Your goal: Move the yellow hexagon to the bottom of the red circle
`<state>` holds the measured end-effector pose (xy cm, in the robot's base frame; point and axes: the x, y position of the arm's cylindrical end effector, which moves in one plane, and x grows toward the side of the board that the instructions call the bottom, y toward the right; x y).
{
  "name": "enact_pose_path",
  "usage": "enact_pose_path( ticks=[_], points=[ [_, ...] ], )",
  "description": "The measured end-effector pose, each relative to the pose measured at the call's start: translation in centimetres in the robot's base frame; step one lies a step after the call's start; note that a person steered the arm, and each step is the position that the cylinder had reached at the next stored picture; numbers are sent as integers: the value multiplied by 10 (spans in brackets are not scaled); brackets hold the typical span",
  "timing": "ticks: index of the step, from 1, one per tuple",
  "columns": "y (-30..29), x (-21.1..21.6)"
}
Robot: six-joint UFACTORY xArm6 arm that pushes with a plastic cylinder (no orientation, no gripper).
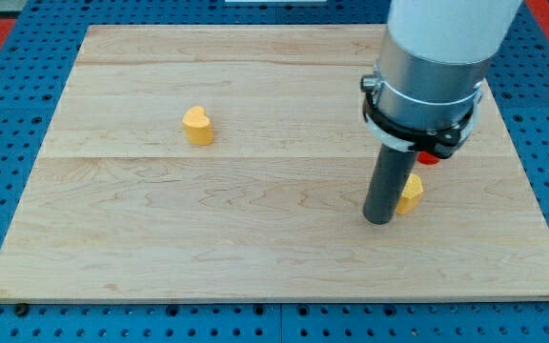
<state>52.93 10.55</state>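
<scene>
The yellow hexagon [411,193] lies at the view's right, partly hidden behind my rod. The red circle [431,156] sits just above it, mostly covered by the arm's grey collar, so only a red sliver shows. My tip [379,219] rests on the board right against the yellow hexagon's left side, a little below it.
A yellow heart block [198,125] lies at the view's upper left. The wooden board [208,229] sits on a blue pegboard; its right edge is well to the right of the hexagon.
</scene>
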Motion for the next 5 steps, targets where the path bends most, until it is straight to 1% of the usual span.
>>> enact_pose_path(
  ticks=[1,2,3,4,5],
  points=[
    [9,-10],
    [37,-23],
    [68,-23],
    [75,-23],
    [69,2]
  ],
)
